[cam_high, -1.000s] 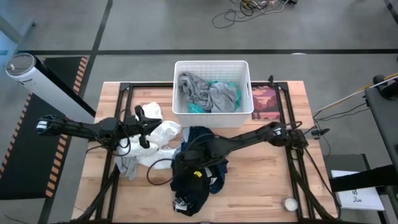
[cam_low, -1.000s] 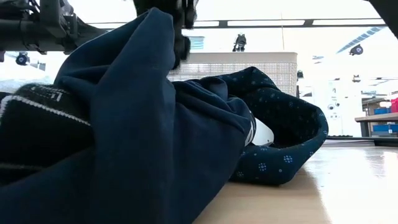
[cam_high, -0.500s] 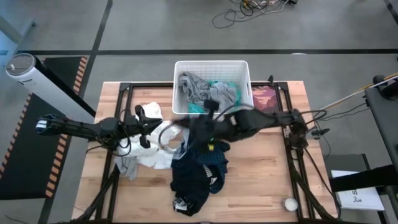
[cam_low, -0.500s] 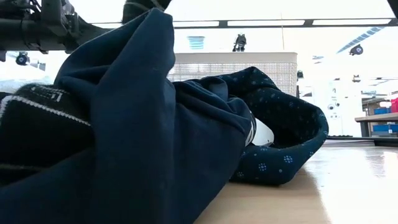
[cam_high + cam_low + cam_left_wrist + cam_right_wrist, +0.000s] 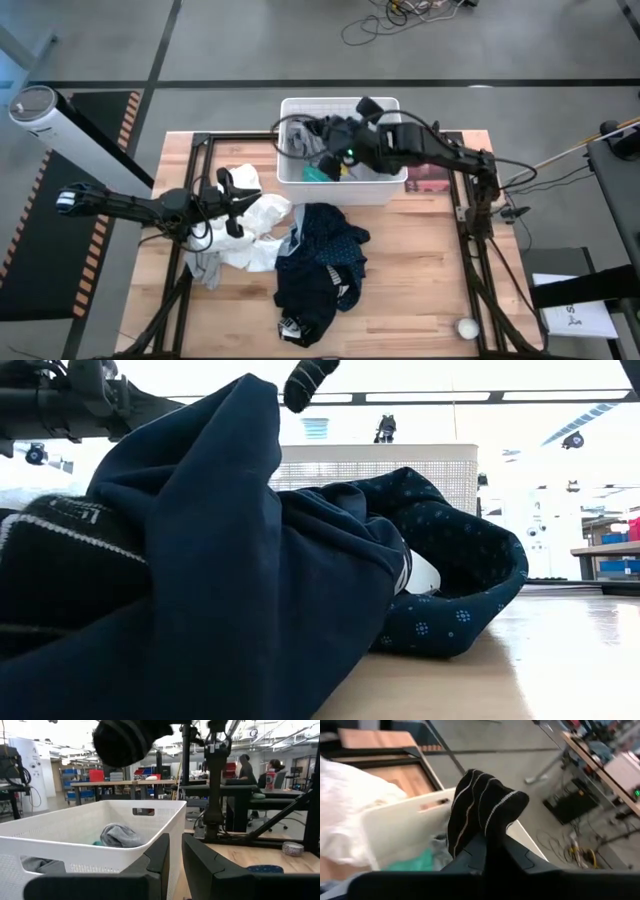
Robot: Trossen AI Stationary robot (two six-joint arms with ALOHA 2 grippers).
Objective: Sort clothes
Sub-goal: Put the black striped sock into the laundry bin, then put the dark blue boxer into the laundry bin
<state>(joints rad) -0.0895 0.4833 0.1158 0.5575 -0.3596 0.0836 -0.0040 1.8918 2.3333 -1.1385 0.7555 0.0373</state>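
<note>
Over the white rectangular plastic basket [image 5: 341,108] at twelve o'clock on the wooden table [image 5: 420,270]: the right gripper [image 5: 340,128], fingers clamped on a black striped knitted garment [image 5: 482,815], a small sock-like piece hanging just above the basket's open top. Inside the basket: a crumpled grey garment [image 5: 305,140] and a teal garment [image 5: 318,172] beside it, partly hidden by the arm. At about nine o'clock of the basket, raised over the table: the left gripper [image 5: 232,203], fingers drawn nearly together with only a narrow slit between them and nothing seen in the slit, held above the white garments [image 5: 250,235] heaped there. At six o'clock of the basket, in the middle of the table: the dark navy dotted garment [image 5: 322,262], bunched in a loose pile, touching the white heap on its nine o'clock side. Low view filled by that navy pile [image 5: 220,560], dotted lining turned outward, basket wall [image 5: 400,465] behind it. Small round roll of tape [image 5: 466,327] at five o'clock, well apart from the clothes.
</note>
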